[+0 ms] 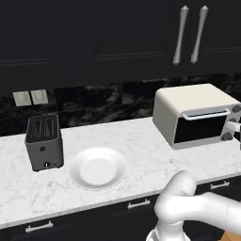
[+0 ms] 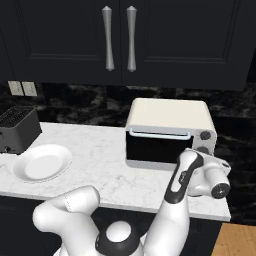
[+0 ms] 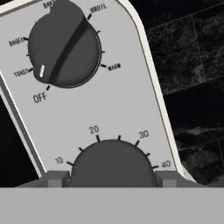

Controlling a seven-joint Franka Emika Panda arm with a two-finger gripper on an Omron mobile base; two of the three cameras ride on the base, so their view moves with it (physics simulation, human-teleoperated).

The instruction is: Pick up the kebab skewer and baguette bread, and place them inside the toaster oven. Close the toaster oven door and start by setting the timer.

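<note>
We noted the toaster oven (image 2: 170,131) at centre right of the right base view, on the marble counter (image 2: 100,165), its door (image 2: 157,147) shut, silver bar handle (image 2: 160,134) along the top edge. Skewer and baguette were not to be seen on the white plate (image 1: 98,168) at lower centre of the left base view; we judged them already inside, though the dark glass hid the rack.

In the hand view the gripper (image 3: 111,177) sat at the bottom edge, one grey fingertip (image 3: 57,178) either side of the timer knob (image 3: 113,164); the jaws were spread about the knob's width, and we could not tell whether the pads actually touched it. The mode knob (image 3: 63,43) at upper left pointed near TOAST.

Handling, as we judged it: a rigid, smooth, round dial, likely slippery. Best taken across its diameter, squarely, and turned about its own axis. The dark two-slot toaster (image 1: 44,141) stood at far left.
</note>
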